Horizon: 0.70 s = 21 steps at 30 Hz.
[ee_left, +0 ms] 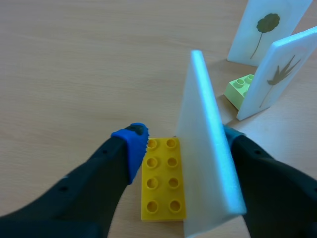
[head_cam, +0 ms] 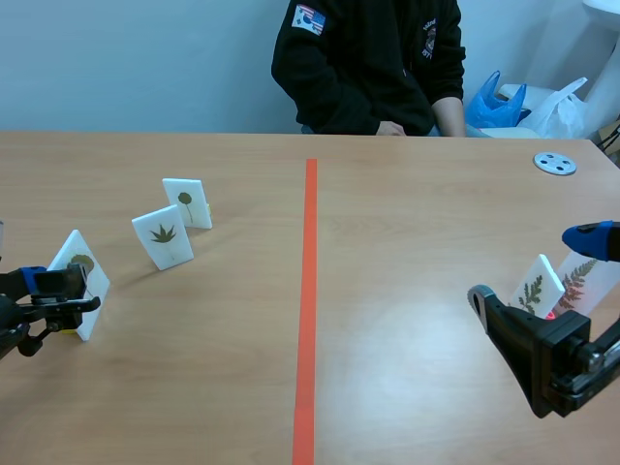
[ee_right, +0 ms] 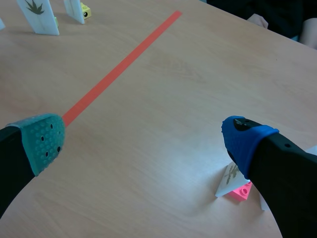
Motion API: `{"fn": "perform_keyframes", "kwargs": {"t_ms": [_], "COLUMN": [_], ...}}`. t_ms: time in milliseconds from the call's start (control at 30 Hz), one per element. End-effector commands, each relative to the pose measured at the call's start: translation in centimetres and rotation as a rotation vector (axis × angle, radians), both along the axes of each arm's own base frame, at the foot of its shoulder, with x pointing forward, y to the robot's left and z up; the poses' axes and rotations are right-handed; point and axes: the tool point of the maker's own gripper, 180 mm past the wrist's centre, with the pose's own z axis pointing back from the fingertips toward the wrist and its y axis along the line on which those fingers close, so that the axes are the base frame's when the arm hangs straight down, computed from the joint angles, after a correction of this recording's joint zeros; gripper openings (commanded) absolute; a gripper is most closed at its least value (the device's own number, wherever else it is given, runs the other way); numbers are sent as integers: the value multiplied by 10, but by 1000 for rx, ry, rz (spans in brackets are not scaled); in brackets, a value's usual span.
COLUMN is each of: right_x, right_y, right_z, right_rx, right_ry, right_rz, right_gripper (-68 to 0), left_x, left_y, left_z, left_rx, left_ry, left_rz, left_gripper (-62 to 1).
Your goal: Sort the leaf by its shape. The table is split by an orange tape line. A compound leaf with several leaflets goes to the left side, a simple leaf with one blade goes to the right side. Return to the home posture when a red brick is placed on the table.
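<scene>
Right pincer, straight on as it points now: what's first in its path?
Way looks free: ahead of the right pincer there is only bare table and the tape line. The card on the pink brick sits beside one finger, out of line. Depth unclear.

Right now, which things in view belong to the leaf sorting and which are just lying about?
Job: edge-on card, its yellow brick, palmate-leaf card, round-leaf card, green fern card, reddish fern card, orange tape line.
Lying about: grey disc, blue bag, white bag.
</scene>
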Motion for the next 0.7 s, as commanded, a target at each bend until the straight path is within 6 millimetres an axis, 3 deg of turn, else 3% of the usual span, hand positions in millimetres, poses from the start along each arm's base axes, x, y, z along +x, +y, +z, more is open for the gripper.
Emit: {"fn": "perform_keyframes", "kwargs": {"t_ms": [0,67,133,233,467,667], "right_x": [5,5,6,5,5,5], "right_y": [0,0,0,0,0,0], "right_z": [12,12,12,12,12,12], "right_rx": [7,7,7,7,7,7], "right_ry": [-42,-42,-42,-42,-42,-42], "right_rz": [-3,-3,-3,-3,-3,-3], "right_gripper": [4,4,4,4,4,4], "left_x": [7,8,9,9,7,-12], "left_y": [1,1,0,-4,-23,-61], "left_z": [14,16,18,27,74,124], "left_rx": [-1,0,-1,-2,-6,23], "left_ry": [-48,-58,-62,-80,-122,-187], "left_rz": [3,3,1,-10,-72,-199], "left_gripper": [-184,-62,14,14,14,14]}}
